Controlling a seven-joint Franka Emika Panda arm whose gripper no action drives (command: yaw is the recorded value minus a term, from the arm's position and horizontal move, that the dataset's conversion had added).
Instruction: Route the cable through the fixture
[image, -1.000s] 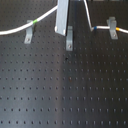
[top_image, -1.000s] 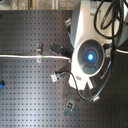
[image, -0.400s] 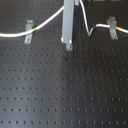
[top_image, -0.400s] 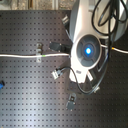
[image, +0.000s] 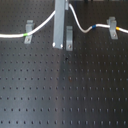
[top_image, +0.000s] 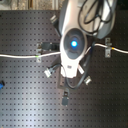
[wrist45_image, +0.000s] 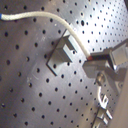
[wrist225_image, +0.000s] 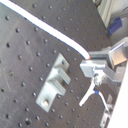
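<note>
The white cable (image: 42, 26) runs from the first exterior view's left through the left fixture (image: 29, 30), where it carries a green band. It rises behind the grey upright bar (image: 60, 25), then drops to the right fixture (image: 112, 26) with its yellow and blue bands. The middle fixture (image: 68, 38) stands just beside the bar with no cable in it. In both wrist views my gripper (wrist45_image: 91, 59) (wrist225_image: 88, 60) is shut on the cable (wrist45_image: 50, 17) (wrist225_image: 45, 27), a little above and beside the middle fixture (wrist45_image: 62, 50) (wrist225_image: 54, 84).
The black perforated board (image: 65, 95) carries everything. In the second exterior view the arm body with its blue light (top_image: 74, 44) hides the gripper; the cable (top_image: 20, 55) enters from the left. A small piece hangs from the arm.
The arm has moved toward the second exterior view's left and slightly up, carrying the cable with it. In the first exterior view the grey bar has shifted a little left.
</note>
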